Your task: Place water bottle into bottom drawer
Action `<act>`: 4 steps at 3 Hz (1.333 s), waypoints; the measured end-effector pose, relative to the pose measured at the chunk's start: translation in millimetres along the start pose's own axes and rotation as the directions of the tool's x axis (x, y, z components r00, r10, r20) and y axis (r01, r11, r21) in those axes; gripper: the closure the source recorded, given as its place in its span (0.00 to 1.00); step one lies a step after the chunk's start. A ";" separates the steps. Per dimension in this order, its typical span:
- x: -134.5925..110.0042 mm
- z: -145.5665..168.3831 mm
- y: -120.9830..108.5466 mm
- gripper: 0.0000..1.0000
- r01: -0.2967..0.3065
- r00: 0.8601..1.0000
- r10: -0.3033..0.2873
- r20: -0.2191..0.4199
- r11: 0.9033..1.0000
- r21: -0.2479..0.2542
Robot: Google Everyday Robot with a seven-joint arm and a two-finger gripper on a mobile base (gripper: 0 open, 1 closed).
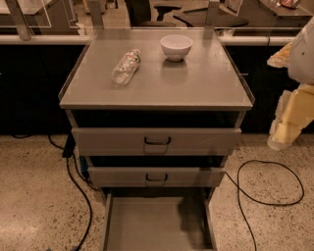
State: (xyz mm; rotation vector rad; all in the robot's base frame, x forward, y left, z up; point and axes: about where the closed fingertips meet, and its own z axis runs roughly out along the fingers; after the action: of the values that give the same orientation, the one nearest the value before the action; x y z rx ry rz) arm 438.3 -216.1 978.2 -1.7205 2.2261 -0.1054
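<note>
The water bottle (126, 66) lies on its side on the left part of the grey cabinet top (196, 86), cap pointing toward the back. The bottom drawer (142, 223) is pulled out toward me, showing a flat grey floor with nothing in it. My gripper (284, 130), pale yellow and white, hangs at the right edge of the view, beside the cabinet's right side and well above the height of its top. It is well apart from the bottle and holds nothing that I can see.
A white bowl (176, 46) stands at the back of the cabinet top, right of the bottle. Two upper drawers with dark handles (157, 141) are slightly out. Black cables (267, 181) loop on the speckled floor on both sides. An office chair (167, 10) is behind.
</note>
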 end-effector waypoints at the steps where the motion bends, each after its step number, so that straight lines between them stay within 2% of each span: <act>1: -7.4 10.3 -20.6 0.00 0.031 0.999 -0.031 0.040 1.000 0.004; 3: -7.8 14.9 -27.5 0.00 0.038 0.997 -0.039 0.061 0.999 0.018; 4: -20.0 33.6 -54.0 0.00 0.092 0.992 -0.095 0.085 0.995 0.035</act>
State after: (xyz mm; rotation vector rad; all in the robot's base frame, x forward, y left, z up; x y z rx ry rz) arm 502.9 -206.9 964.3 -1.7786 2.0719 -0.0845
